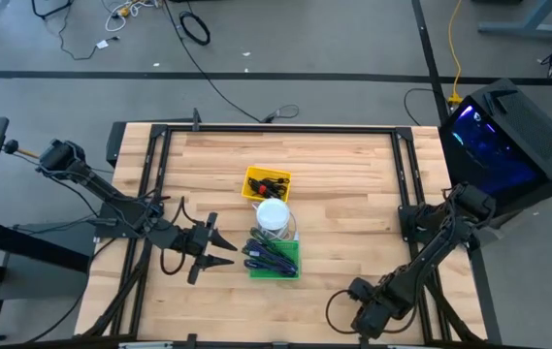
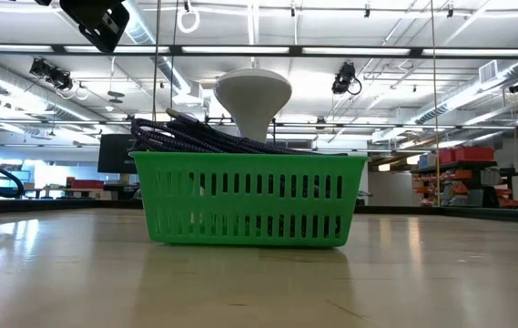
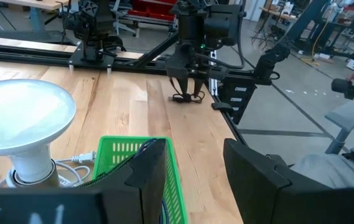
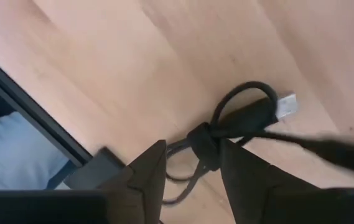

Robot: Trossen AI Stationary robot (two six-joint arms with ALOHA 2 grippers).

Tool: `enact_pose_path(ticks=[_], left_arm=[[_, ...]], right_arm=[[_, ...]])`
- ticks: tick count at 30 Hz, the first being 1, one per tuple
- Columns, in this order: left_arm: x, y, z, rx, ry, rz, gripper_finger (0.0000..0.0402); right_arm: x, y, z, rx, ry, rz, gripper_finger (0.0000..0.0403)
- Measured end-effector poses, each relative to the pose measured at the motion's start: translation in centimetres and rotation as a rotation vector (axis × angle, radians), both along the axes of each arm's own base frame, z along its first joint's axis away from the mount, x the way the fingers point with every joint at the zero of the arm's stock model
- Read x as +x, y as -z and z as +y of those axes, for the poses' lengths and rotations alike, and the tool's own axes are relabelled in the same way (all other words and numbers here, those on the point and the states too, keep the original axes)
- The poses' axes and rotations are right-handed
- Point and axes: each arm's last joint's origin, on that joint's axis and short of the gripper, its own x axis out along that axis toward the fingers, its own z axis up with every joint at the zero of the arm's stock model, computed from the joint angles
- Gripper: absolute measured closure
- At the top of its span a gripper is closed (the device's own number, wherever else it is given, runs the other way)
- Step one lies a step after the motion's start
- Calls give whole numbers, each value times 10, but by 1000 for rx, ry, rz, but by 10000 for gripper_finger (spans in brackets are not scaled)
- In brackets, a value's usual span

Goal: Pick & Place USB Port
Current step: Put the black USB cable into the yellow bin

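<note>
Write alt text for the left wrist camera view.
The left gripper, fingers open, points at a green basket beside a white funnel-shaped lamp on the wooden table; across it, the right gripper hangs near the edge.

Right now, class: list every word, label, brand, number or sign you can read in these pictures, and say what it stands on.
None can be read.
Green basket: no label shows.
White funnel-shaped piece: plain.
Yellow tray: nothing legible.
Black box with a blue glow: any markings are too small to read.
</note>
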Motion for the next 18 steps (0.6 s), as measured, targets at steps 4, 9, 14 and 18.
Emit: enact_pose_path(ticks=[4, 9, 14, 18], left_arm=[[0, 0, 0, 0, 0, 0, 236], [0, 0, 0, 0, 0, 0, 236], [0, 0, 0, 0, 0, 0, 236], [0, 0, 0, 0, 0, 0, 236]], right_arm=[[-2, 0, -1, -3, -2, 22, 252], [-2, 1, -3, -36, 43, 28, 252], [-8, 5, -3, -51, 75, 41, 252], [-12, 10, -5, -52, 86, 73, 252]])
